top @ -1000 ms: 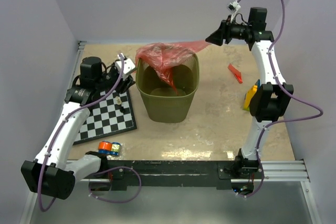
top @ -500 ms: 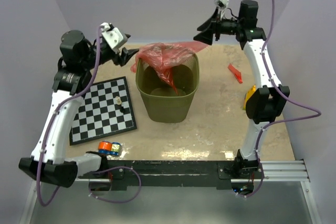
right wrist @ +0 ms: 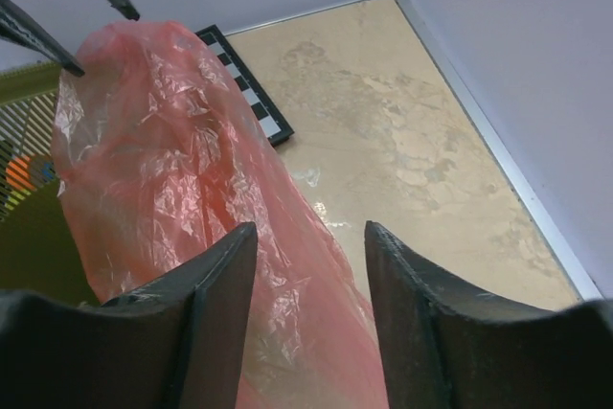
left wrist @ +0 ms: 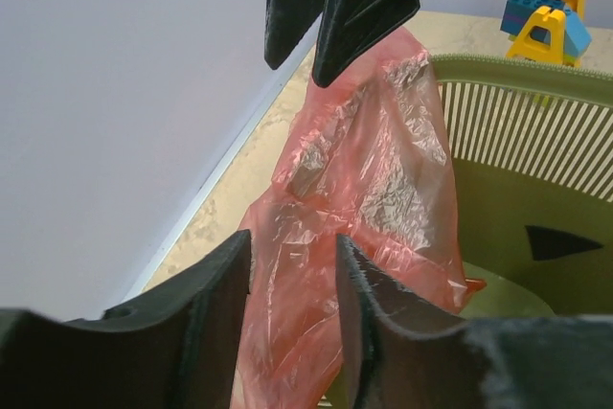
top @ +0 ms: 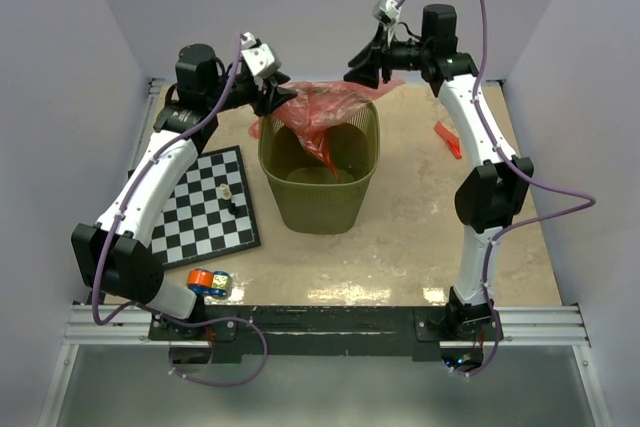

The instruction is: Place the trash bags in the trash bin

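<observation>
Soft, even overhead light cast only faint shadows, pale glare streaked the beige marbled bench (top: 400,247) near its front, and focus was sharp throughout.

Robot lab cell: plain lilac walls (top: 300,7) boxing beige tabletop (top: 400,237), aluminium rail (top: 540,325).

Reaches from 7 o'clock toward 12 with the white-and-black left arm (top: 165,172), black two-finger left gripper (top: 283,97) pointing to 3 o'clock, jaws parted. Stretches the white-and-black right arm (top: 480,127) from 5 o'clock toward 12, black two-finger right gripper (top: 362,65) facing 9 o'clock, jaws parted.
</observation>
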